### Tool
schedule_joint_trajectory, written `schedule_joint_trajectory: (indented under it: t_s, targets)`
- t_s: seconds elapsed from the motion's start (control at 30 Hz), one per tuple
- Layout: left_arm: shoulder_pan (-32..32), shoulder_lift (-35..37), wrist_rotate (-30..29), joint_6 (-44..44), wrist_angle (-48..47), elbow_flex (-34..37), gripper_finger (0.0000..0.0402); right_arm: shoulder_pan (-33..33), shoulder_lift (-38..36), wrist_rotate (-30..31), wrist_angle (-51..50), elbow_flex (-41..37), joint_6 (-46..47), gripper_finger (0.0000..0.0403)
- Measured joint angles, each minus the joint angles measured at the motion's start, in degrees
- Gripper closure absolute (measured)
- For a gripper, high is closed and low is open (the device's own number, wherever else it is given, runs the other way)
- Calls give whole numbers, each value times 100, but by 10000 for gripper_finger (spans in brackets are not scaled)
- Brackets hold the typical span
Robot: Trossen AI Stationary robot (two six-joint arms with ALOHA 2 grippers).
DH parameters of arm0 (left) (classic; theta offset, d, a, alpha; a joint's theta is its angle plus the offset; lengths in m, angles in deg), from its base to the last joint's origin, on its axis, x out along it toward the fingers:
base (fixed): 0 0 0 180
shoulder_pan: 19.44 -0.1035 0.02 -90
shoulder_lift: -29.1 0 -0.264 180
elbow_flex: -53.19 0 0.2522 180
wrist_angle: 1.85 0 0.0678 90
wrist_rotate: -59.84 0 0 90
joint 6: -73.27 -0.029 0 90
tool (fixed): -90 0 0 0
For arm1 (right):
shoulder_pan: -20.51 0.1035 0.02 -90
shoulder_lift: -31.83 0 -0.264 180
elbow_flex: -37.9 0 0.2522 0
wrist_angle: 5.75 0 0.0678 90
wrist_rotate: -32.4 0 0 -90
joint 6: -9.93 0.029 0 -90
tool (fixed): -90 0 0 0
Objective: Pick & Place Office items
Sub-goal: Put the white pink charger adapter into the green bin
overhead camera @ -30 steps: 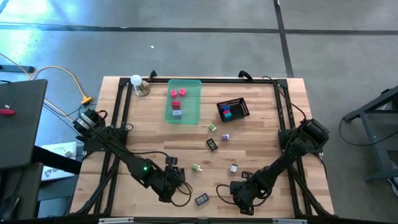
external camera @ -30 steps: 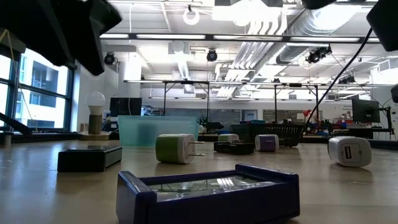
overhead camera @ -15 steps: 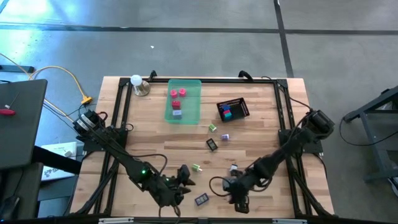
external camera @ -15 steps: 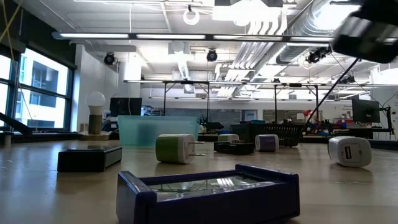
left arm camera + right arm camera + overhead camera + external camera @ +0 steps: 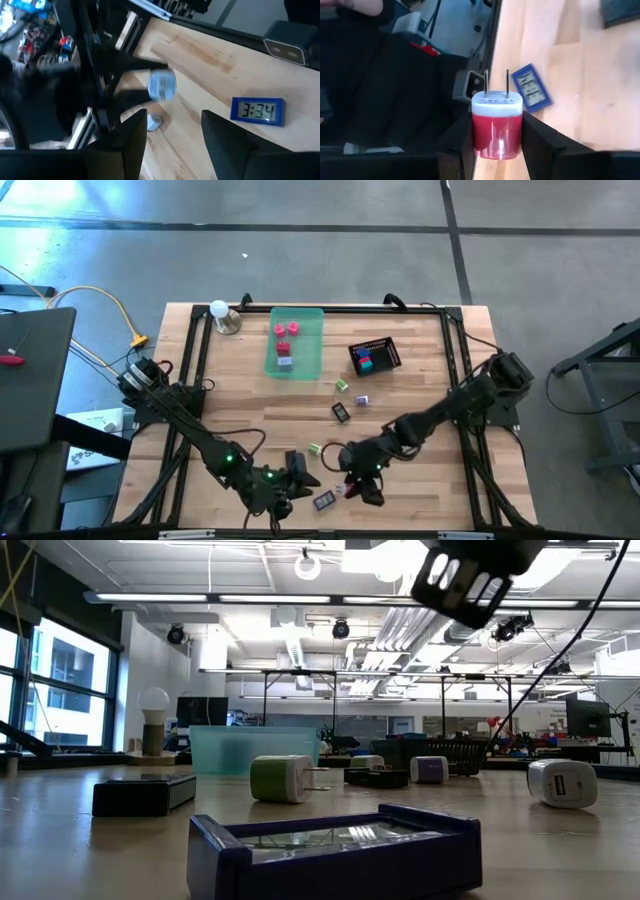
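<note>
A: What is the right gripper (image 5: 497, 137) doing?

B: It is clenched on a red plug (image 5: 497, 121) with a white top, prongs pointing away from the fingers. In the high view that gripper (image 5: 360, 482) sits low in the frame, just right of centre.

A: And the left gripper (image 5: 172, 135)?

B: Its fingers stand apart with nothing between them. It (image 5: 296, 473) is at the lower middle, just left of the blue clock (image 5: 325, 501).

A: The other pieces?

B: Pink ones lie in the green tray (image 5: 309, 356) at upper centre; red and blue ones, I think, in the black basket (image 5: 385, 360) to its right. A green plug (image 5: 281, 779) lies on the table (image 5: 420, 390).
</note>
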Motion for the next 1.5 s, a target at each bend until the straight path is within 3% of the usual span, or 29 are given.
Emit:
schedule_joint_trajectory:
  t_s: [0.13, 0.77, 1.13, 1.5]
  targets:
    - [-88, -7, 316, -157, 32, 0, 222, -232, 0, -125, 32, 0, -170, 287]
    - [-544, -7, 522, -490, 132, 0, 222, -586, 0, -508, 455, 0, -541, 287]
    - [-895, -7, 1457, -604, 185, 0, 222, -593, 0, -400, 473, 0, -524, 287]
    - [-967, -7, 1690, -699, 223, 0, 222, -677, 1, -396, 472, 0, -518, 287]
